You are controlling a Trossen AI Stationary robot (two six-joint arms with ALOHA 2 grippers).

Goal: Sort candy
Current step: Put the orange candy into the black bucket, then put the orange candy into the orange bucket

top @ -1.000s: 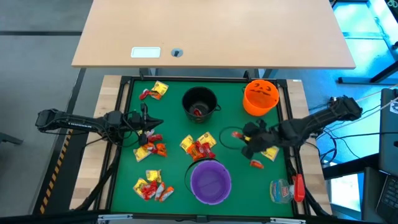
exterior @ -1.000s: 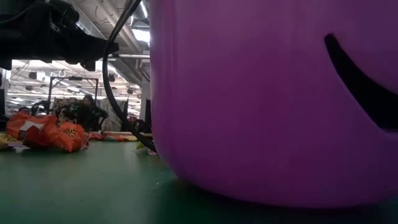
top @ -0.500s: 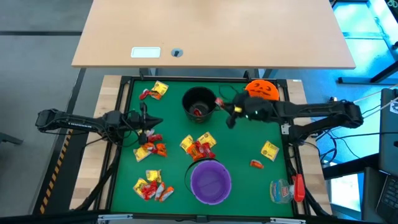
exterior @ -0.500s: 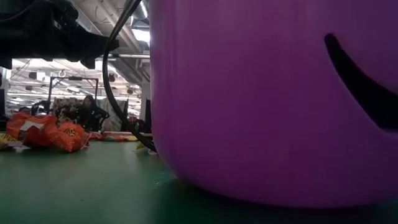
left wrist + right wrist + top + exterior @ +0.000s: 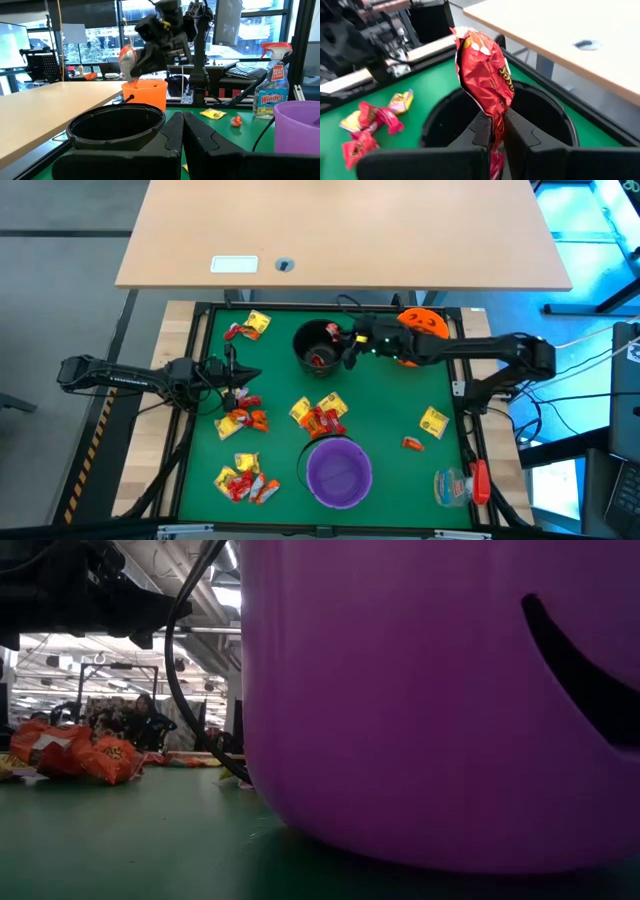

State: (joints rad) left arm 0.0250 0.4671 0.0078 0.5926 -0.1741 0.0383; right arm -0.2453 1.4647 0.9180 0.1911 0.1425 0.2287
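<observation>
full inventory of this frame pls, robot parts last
Black bowl: one, far middle of the mat; a red candy already inside.
Orange bowl: one, far right, partly under the right arm.
Purple bowl: one, near middle.
Held candy: one, red wrapper, above the black bowl.
Loose candy: yellow, red and orange, in clusters: far left, left, near left, centre; one yellow and one red on the right.
Spray bottle: one, clear with red trigger, standing near right.
Green mat: one, black frame.
Wooden table: one, beyond the mat.
Left gripper: shut, empty, above the left cluster.
Right gripper: shut on the held candy, at the black bowl's rim.
</observation>
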